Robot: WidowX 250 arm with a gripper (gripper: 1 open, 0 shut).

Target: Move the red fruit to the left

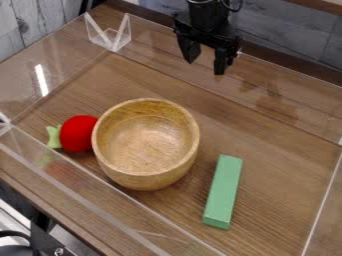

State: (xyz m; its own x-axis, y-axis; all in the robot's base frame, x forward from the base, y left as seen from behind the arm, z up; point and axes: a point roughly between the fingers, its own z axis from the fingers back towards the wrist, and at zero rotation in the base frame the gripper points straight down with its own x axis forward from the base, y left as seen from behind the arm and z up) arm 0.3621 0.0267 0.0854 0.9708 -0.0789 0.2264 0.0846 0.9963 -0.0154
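The red fruit [80,133] sat beside the wooden bowl [147,144] at the frame's lower left, its move apparently still to be made, while the pincer [203,66], well apart at upper centre, stood spread and unladen.

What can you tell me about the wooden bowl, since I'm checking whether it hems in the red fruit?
The bowl is round, open and tan, wood-like in look, with a rim around a wide hollow. It stands upright on the table, its mouth facing up, and nothing shows inside. It sits between the red fruit and the green block, right beside the fruit; whether the two touch, I can't tell. The gripper is well away from it.
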